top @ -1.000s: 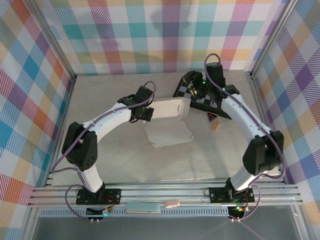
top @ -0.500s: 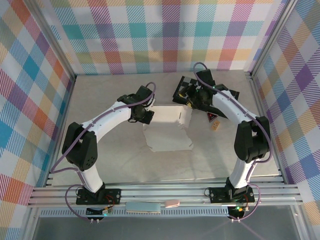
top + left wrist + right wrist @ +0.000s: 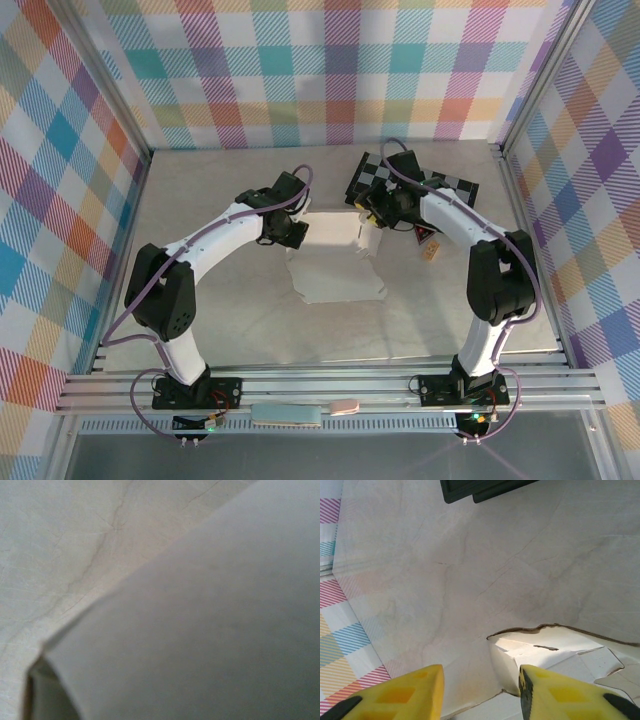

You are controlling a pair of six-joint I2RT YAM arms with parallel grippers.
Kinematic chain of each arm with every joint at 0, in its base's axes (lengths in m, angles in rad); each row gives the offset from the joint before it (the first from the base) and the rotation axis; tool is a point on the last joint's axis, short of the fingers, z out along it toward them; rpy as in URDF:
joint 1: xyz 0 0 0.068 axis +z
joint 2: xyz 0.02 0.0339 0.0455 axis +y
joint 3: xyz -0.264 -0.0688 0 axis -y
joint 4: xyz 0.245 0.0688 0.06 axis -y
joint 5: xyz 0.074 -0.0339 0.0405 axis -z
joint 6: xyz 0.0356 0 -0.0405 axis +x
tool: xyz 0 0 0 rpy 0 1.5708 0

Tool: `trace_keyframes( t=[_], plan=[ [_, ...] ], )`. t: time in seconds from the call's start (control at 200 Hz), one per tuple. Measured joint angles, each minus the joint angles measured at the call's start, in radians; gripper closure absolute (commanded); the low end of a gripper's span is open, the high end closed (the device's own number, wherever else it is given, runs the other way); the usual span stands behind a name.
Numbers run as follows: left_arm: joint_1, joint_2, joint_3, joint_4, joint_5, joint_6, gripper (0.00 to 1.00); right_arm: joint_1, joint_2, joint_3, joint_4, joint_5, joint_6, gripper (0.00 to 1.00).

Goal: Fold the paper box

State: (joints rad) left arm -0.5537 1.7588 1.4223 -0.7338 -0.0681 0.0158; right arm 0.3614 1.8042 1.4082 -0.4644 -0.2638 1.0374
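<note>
**Right pincer at the box's right edge, grip not yet made**

My right pincer stands partly open: its two yellow fingers are apart with tabletop and part of the white box between them. The raised, curled rim of the paper box sits just at the inner side of one finger, already partly between the two. From above, that pincer is at the right edge of the upturned far panel.

My left pincer is closed at the opposite, left edge of the same panel. I judge it is pinching the cardboard there, since white card lies right up against its wrist camera, though I can't see the fingers themselves.

The paper box lies mid-tabletop between the arms. Its near part is flat and its far part is folded up. The chequered board is just behind it.

I read the step as raising and creasing the far wall. Next I'd shift the right pincer sideways so the rim slips fully between its fingers, then close gently, as thin card will buckle easily.
</note>
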Motion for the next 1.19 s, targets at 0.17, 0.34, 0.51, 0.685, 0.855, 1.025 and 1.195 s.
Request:
trace_keyframes(
  t=[0.17,0.34,0.51,0.685,0.855,1.025,1.195],
  plan=[
    [0.000,0.000,0.000,0.000,-0.001,0.000,1.00,0.006,0.002,-0.006,0.036,-0.008,0.028,0.72],
    [0.000,0.000,0.000,0.003,0.000,0.000,1.00,0.006,-0.019,-0.053,0.069,0.008,0.037,0.47],
    [0.001,0.000,0.000,0.003,0.000,0.000,1.00,0.006,-0.180,-0.187,0.113,0.061,-0.010,0.47],
    [0.001,0.000,0.000,0.004,0.001,0.001,1.00,0.034,-0.372,-0.338,0.141,0.080,-0.108,0.56],
    [0.001,0.000,0.000,0.005,0.001,0.001,1.00,0.091,-0.336,-0.420,0.150,0.077,-0.162,0.59],
    [0.001,0.000,0.000,0.006,0.001,0.004,1.00,0.090,-0.232,-0.432,0.150,0.099,-0.206,0.55],
    [0.001,0.000,-0.001,0.006,0.001,0.005,1.00,0.090,-0.156,-0.430,0.156,0.117,-0.239,0.55]
  ],
)
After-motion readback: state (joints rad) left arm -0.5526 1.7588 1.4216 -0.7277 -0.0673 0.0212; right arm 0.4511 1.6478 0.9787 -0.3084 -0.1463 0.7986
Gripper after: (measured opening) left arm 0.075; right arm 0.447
